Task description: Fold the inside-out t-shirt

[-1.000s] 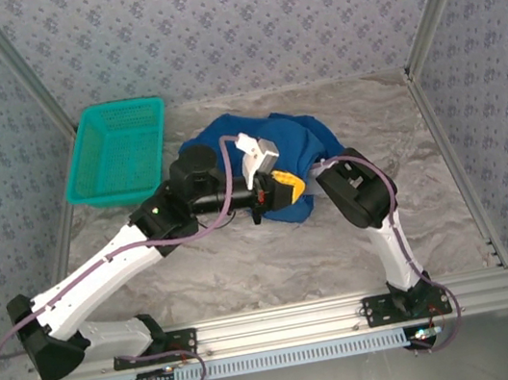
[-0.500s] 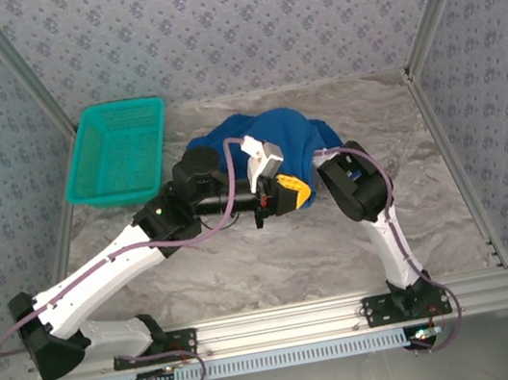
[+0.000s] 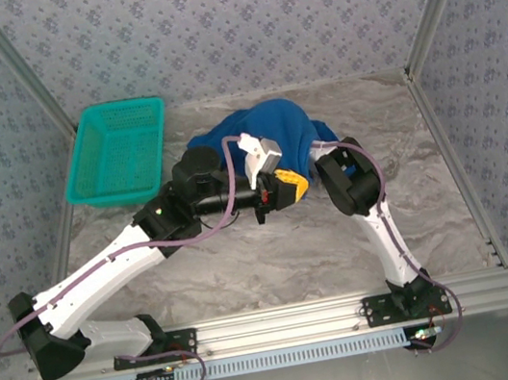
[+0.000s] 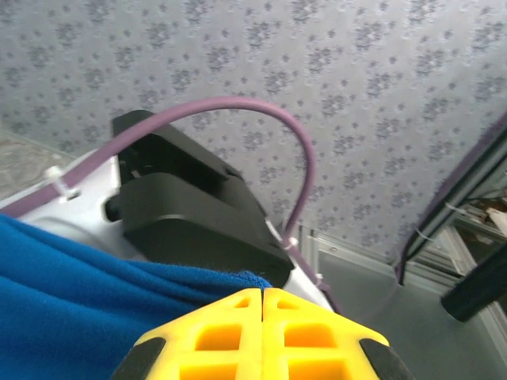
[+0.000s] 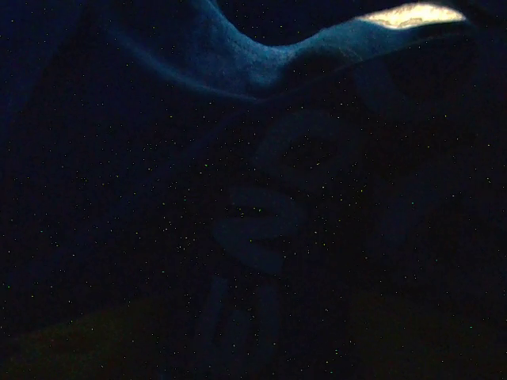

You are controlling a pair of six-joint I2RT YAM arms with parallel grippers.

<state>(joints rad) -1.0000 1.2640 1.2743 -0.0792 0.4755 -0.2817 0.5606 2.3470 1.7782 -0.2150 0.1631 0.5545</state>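
Left gripper (image 3: 285, 188) has its yellow fingers (image 4: 214, 336) pressed tightly together, pinching the near edge of the inside-out t-shirt (image 3: 279, 132). In the left wrist view the royal-blue cloth runs in from the left and ends right at the seam where the two fingers meet. Seen from above, this gripper sits to the right of the teal mesh basket (image 3: 116, 153) and a little nearer the arm bases than the basket's front rim. The left arm (image 3: 102, 274) reaches out to it from the near left corner. The shirt is bunched in a rounded heap just to the right of the basket, apart from it. Its top edge is roughly level with the basket's middle, and its lower edge is gathered up at the yellow fingers. It rests on the grey marbled table (image 3: 246, 259), and no print or tag can be made out on it from above. The right arm (image 3: 351, 184) bends in from the side of the heap away from the basket, and its wrist meets the cloth's right edge. The right gripper is tucked under the shirt. Its wrist view is almost black, with dark blue folds (image 5: 238, 63) draped close over the lens and one pale sliver of light (image 5: 412, 13) at the top. Its jaws are spread. A purple cable (image 4: 238, 107) arcs over the right arm's black housing (image 4: 182, 214) in the left wrist view.
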